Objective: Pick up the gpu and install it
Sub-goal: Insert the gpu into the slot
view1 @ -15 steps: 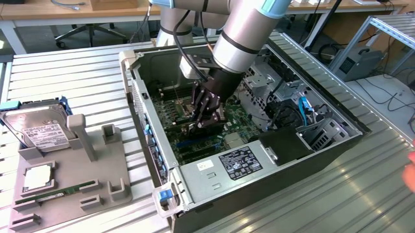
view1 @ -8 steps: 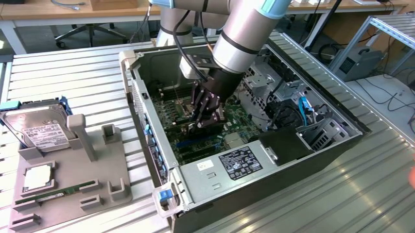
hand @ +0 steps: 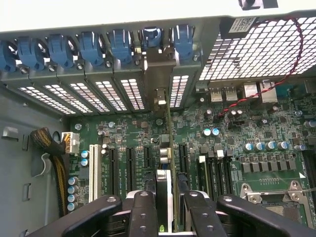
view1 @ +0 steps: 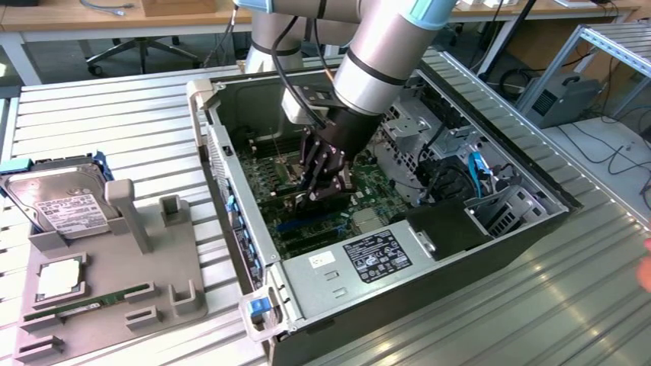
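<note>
The gpu (hand: pixel 169 148) shows edge-on in the wrist view as a thin green board with a black cooler block. Its silver end bracket (hand: pixel 159 84) stands against the case's rear slot openings, below the blue latches. My gripper (hand: pixel 168 217) is shut on the card's edge, with a black finger (hand: pixel 143 212) on each side of it. The card stands upright over the motherboard (hand: pixel 247 133), in line with the black expansion slots. I cannot tell whether it is seated. In the exterior view my gripper (view1: pixel 320 187) reaches down into the open computer case (view1: pixel 219 152).
At the exterior view's left, a grey holder tray (view1: pixel 163 259) carries a silver hard drive (view1: pixel 66 206), a processor (view1: pixel 59 278) and a RAM stick (view1: pixel 87 305). The drive cage and cables crowd the case's right end. A hand (view1: pixel 644 267) shows at the right edge.
</note>
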### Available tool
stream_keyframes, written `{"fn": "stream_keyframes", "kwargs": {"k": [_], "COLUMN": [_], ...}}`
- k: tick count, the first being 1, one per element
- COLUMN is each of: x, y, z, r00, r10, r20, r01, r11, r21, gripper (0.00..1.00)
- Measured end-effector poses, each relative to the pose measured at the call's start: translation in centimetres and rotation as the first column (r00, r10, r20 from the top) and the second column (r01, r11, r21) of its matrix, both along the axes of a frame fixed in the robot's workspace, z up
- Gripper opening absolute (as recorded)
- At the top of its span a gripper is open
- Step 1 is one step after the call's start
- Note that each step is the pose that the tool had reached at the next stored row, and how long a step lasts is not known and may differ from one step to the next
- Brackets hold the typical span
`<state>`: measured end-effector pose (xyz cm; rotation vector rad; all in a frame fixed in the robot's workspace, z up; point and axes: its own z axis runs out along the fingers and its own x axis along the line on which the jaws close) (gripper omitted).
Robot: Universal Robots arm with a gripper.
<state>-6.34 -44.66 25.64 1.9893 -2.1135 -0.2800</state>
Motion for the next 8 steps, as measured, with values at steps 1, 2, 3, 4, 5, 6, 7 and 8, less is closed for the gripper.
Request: {"fn": "stream_keyframes", "kwargs": {"k": [1, 2, 3, 4, 5, 6, 7, 8], "x": [0.00, 0.00, 0.00, 0.00, 0.00, 0.00, 0.00, 0.00], "y": [0.00, 0.00, 0.00, 0.00, 0.00, 0.01, 0.01, 0.01], "z": [0.00, 0.00, 0.00, 0.00, -0.01, 0.00, 0.01, 0.03], "r00": [1.0000, 1.0000, 1.0000, 1.0000, 1.0000, 1.0000, 1.0000, 1.0000], "r10": [0.000, 0.000, 0.000, 0.002, 0.005, 0.007, 0.007, 0.007], "r20": [0.0000, 0.0000, 0.0000, 0.0001, 0.0001, 0.0000, 0.0001, 0.0001], "r01": [0.000, 0.000, 0.000, -0.002, -0.005, -0.007, -0.007, -0.007], "r11": [1.0000, 1.0000, 1.0000, 1.0000, 1.0000, 1.0000, 1.0000, 1.0000], "r21": [0.0000, 0.0001, 0.0001, 0.0001, 0.0002, 0.0003, 0.0002, 0.0003], "gripper": [0.27, 0.27, 0.27, 0.27, 0.27, 0.27, 0.27, 0.27]}}
